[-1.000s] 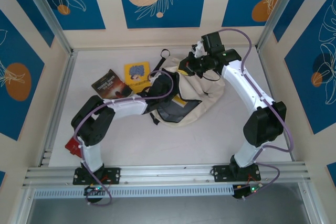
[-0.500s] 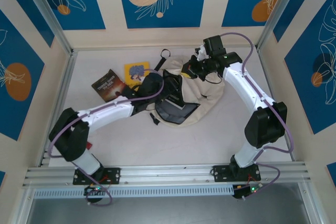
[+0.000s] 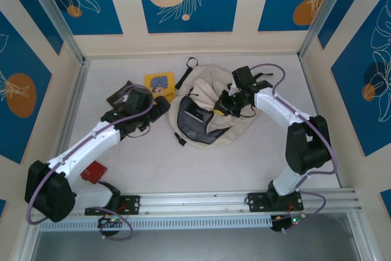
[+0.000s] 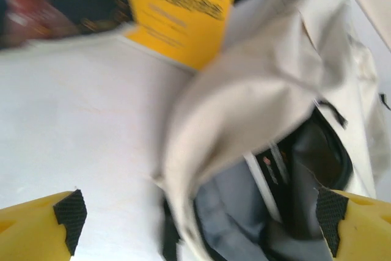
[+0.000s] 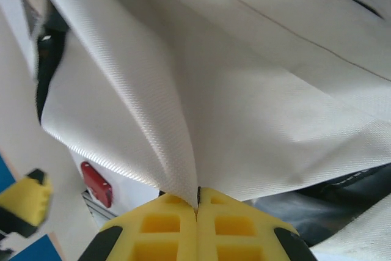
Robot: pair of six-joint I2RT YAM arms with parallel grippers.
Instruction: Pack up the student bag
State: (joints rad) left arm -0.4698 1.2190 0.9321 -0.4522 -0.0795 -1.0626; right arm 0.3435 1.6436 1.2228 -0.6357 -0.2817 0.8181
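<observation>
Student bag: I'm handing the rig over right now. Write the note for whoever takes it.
Left gripper: open, empty, beside the student bag at its mouth.
Right gripper: shut on a fold of the bag's cream fabric.
Things: bag lies open in the middle of the table; yellow book and dark book left of it; red item at the near left.
Done: bag open; contents unclear.
Left: load the items lying outside.
</observation>
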